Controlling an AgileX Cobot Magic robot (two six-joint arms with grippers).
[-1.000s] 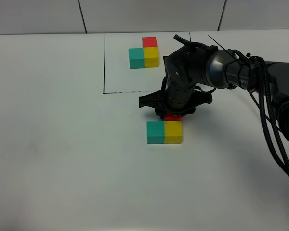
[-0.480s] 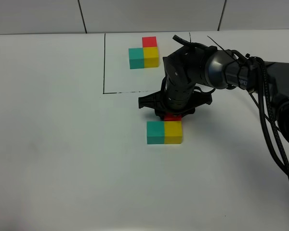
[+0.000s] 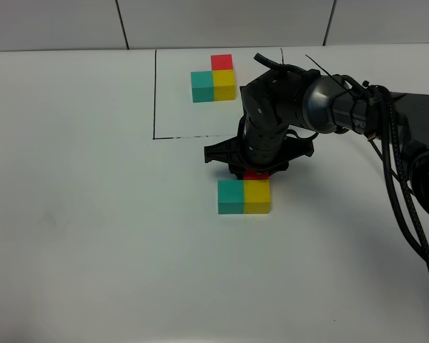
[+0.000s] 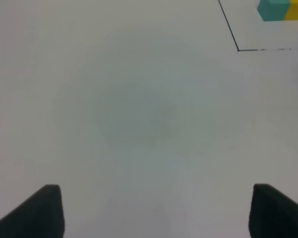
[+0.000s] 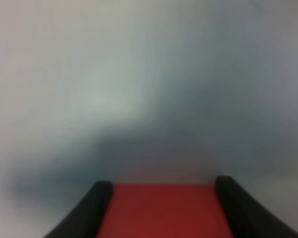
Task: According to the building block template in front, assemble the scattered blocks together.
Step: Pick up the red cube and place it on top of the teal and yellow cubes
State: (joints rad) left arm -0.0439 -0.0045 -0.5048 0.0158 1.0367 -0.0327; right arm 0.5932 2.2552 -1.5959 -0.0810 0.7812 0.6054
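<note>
The building block template [image 3: 213, 80], joined teal, yellow and red cubes, lies at the back inside a thin black outline [image 3: 155, 100]. Of the scattered blocks, the teal cube [image 3: 231, 197] and yellow cube [image 3: 257, 196] sit side by side, touching, mid-table. My right gripper [image 3: 255, 170] points down just behind the yellow cube, shut on the red cube [image 3: 255, 174], which is mostly hidden under it. In the right wrist view the red cube [image 5: 164, 210] fills the gap between the dark fingers [image 5: 87, 213]. My left gripper [image 4: 156, 203] is open over bare table, with nothing between its fingers.
The white tabletop [image 3: 93, 214] stretches left and front of the blocks. The right arm's black cables [image 3: 407, 200] hang along the right side. A corner of the outline [image 4: 238, 49] and the template's teal cube [image 4: 273, 10] show in the left wrist view.
The right gripper with the red cube has crept very slightly left. The teal and yellow cubes have not moved.
</note>
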